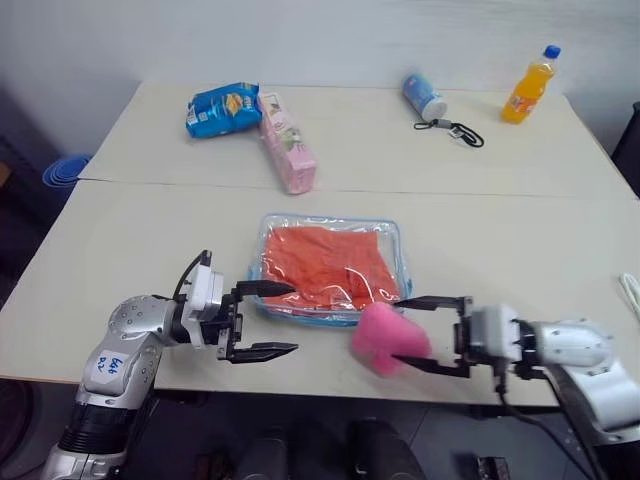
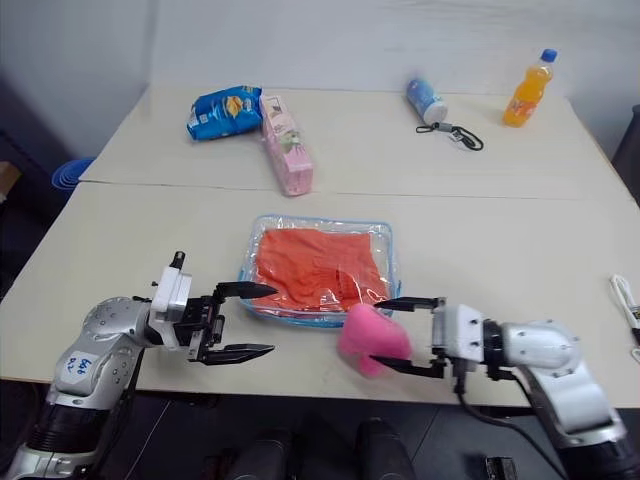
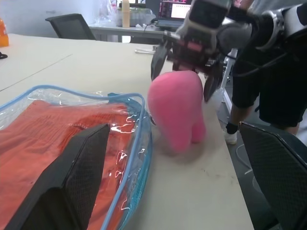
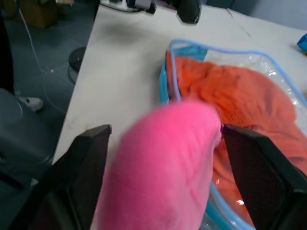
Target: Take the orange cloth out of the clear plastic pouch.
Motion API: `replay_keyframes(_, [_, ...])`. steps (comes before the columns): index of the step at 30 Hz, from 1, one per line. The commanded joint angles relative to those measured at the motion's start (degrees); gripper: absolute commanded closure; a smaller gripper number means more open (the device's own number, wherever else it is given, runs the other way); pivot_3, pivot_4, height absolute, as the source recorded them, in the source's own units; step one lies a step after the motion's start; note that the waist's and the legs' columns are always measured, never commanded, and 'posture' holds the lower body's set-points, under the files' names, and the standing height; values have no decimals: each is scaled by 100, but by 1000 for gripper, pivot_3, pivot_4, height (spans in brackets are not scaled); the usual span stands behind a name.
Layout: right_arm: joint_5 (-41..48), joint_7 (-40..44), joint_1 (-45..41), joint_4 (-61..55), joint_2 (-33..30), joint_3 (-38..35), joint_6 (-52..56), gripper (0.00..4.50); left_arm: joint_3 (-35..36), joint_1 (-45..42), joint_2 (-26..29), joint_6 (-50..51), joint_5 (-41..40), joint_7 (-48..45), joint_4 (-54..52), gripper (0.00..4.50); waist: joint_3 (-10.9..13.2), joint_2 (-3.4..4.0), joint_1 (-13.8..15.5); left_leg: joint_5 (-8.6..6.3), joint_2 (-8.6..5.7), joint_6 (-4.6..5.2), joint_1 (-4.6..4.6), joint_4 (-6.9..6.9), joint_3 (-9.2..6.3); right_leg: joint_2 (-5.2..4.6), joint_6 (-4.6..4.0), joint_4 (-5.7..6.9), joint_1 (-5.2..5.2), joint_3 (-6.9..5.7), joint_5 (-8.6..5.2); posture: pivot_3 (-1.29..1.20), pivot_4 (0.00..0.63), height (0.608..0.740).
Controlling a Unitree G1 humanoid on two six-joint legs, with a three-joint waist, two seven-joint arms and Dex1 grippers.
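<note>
The clear plastic pouch [image 1: 392, 236] with light blue edging lies flat on the table near the front edge. The orange cloth [image 1: 325, 262] is inside it, wrinkled and filling most of it. My left gripper [image 1: 294, 318] is open at the pouch's front left corner, pointing right, its upper finger [image 1: 262, 289] at the pouch's edge. My right gripper [image 1: 398, 331] is open and points left, with a pink plush toy [image 1: 385, 340] between its spread fingers. The toy rests on the table against the pouch's front right corner [image 3: 139, 103].
At the back left lie a blue snack bag [image 1: 222, 108] and a pink pack [image 1: 288, 145]. A blue-and-white can [image 1: 424, 96] with a black strap [image 1: 455, 130] and an orange drink bottle [image 1: 530, 85] are at the back right. A white cable [image 1: 630, 295] lies at the right edge.
</note>
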Motion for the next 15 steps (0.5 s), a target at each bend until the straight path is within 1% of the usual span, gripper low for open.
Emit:
replay_keyframes(1, [1212,205,201,-466,-564,-979,1006,808,107,92,93,-93,28,-30,-60,0,1,-1,4,-1,0,1,-1,0,-2,0,0,-2,1,-2,0,0,150,740])
replay_keyframes(3, [1468,366,270,-287,-792,-1275,1359,808,132,141,126,-104,29,-32,-46,0,1,-2,5,-17,0,31,1,-1,-2,-1,0,-6,5,-2,0,0,150,740])
replay_keyframes(4, [1344,438,220,-64,-819,-1310,1296,808,138,163,136,-116,35,-29,-39,0,2,-3,6,-18,1,32,1,-1,-3,-1,0,-6,6,-3,0,0,150,740])
replay_keyframes(5, [900,454,54,334,-784,-1188,941,808,136,180,133,-130,44,-21,-34,0,1,-4,-1,-18,1,33,1,0,-3,-1,0,-8,7,-3,0,0,150,740])
replay_keyframes(8, [-886,506,-851,2149,-553,-537,-1118,808,110,182,96,-173,88,20,-28,0,4,-10,-65,-18,0,36,5,2,7,-1,0,-17,10,2,0,0,150,740])
replay_keyframes(9, [-1348,561,-1169,2778,-489,-328,-1904,808,106,181,86,-168,89,37,-40,0,6,-7,-71,-17,-1,37,6,2,10,-1,0,-20,12,3,0,0,150,740])
replay_keyframes(10, [-1701,538,-1441,3309,-442,-154,-2411,808,100,185,86,-167,92,44,-61,0,7,-6,-87,-16,-2,38,4,0,10,-1,0,-22,10,3,0,0,150,740])
replay_keyframes(12, [-2110,438,-1996,4087,-195,148,-3158,808,113,187,111,-144,78,48,-79,0,9,-3,-128,-15,-2,35,4,-3,10,-1,0,-13,2,1,0,0,150,740])
replay_keyframes(15, [-2248,564,-2496,4527,182,555,-3710,808,141,193,168,-131,82,36,-85,0,9,-2,-168,5,0,-1,-3,-7,10,2,0,4,-14,-1,0,0,150,740])
